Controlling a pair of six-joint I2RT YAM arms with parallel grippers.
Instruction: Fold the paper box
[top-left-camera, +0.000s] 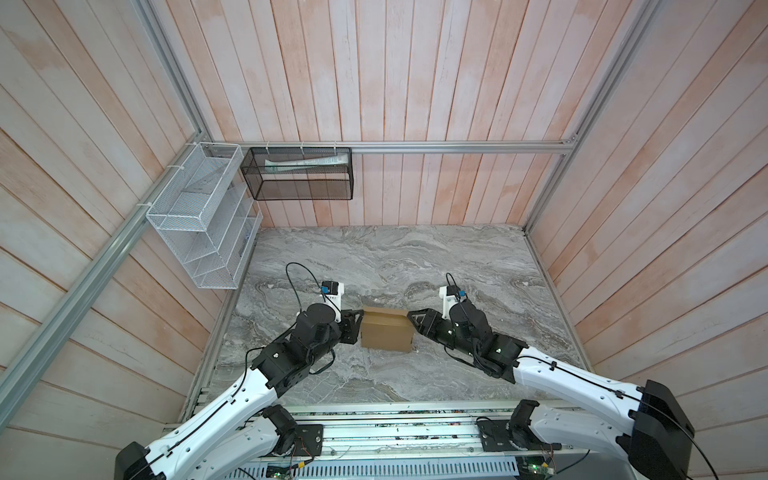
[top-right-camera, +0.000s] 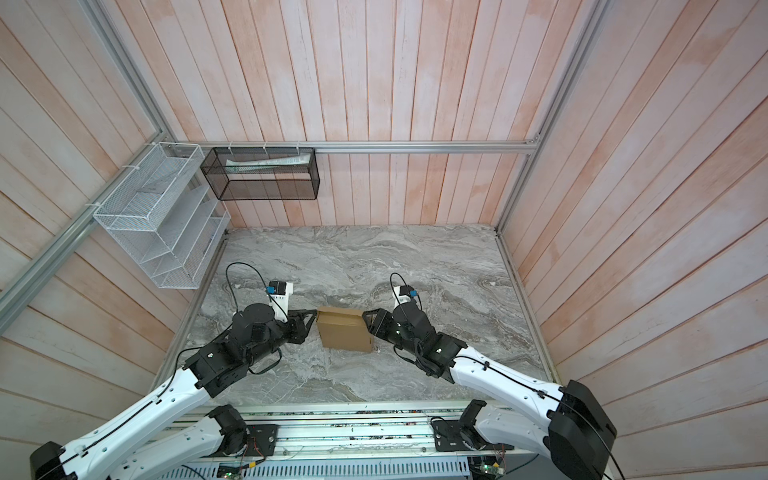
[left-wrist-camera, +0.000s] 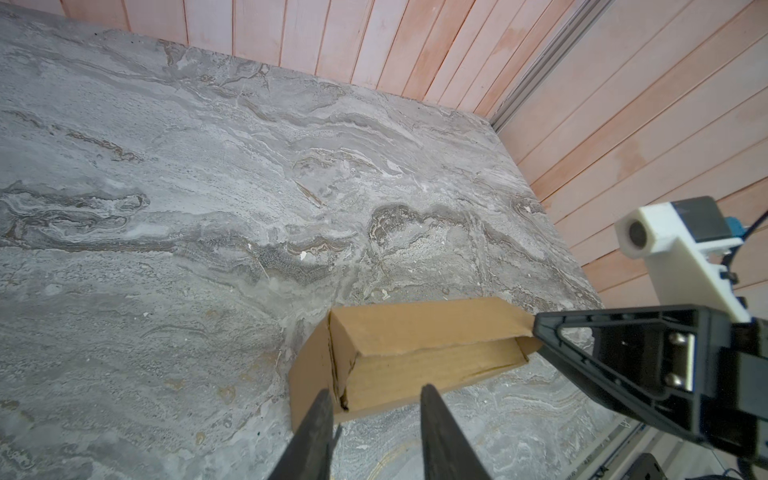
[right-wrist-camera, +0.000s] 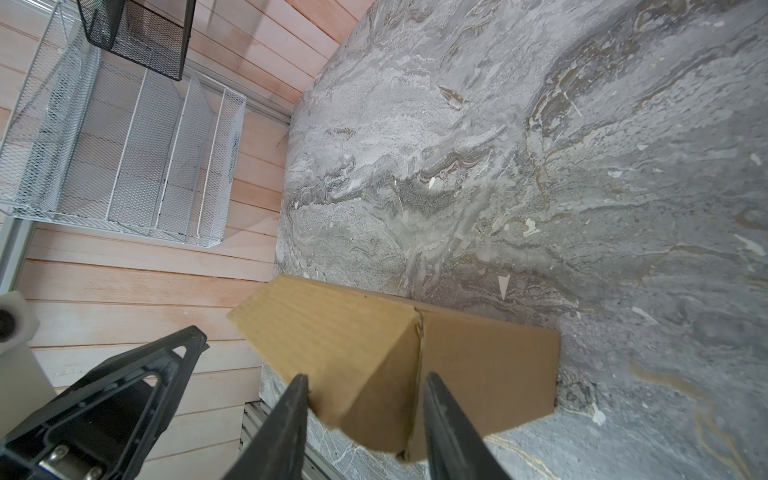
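Paper box (top-left-camera: 387, 332): plain brown corrugated cardboard, folded up, lid still open.

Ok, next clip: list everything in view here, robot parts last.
paper box: one, plain brown, mid-table, between the two tools
table: one, grey marble pattern, floor of the cell
mesh rack: one, white, tiered, on the left wall rail
mesh basket: one, black, on the back rail
pale item: one, whitish, inside the basket, too unclear to name
wall planks: pinkish wood, three sides
frame rails: silver, along the walls and corners
arms: two, white and black, reaching in from the near edge
wrist cameras: two, white mounts
left tool: black, jaws apart at the box's left end
right tool: black, straddling the box's right corner, grip unclear
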